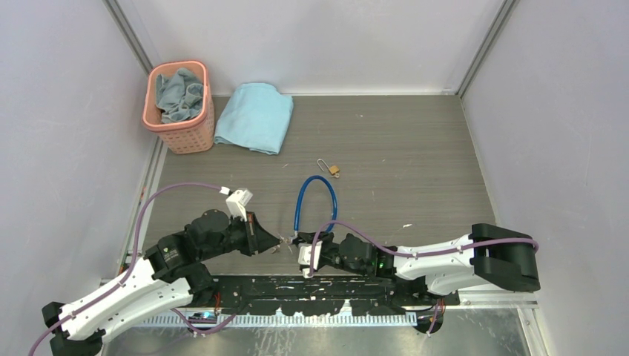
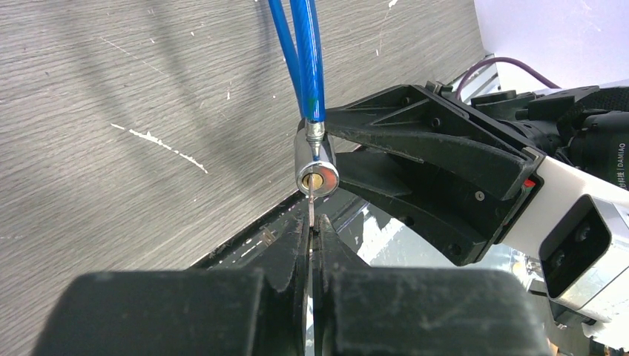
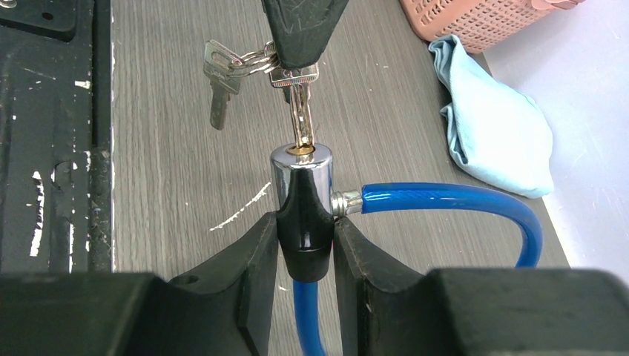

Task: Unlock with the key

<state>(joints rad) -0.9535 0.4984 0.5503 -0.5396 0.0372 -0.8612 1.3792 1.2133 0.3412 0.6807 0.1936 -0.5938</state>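
At the near edge of the tabletop, your left gripper was clamped shut on the key, its tip at the keyhole of the lock barrel, which your right gripper pinched between part-spread jaws. A tilted push could bend the blade. Only the right wrist view showed a spare key dangling; only the top view, the brass padlock farther back.

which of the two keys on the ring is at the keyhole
The key pinched in the left gripper, its tip in the cable lock's keyhole. The spare key dangles loose from the ring beside it.
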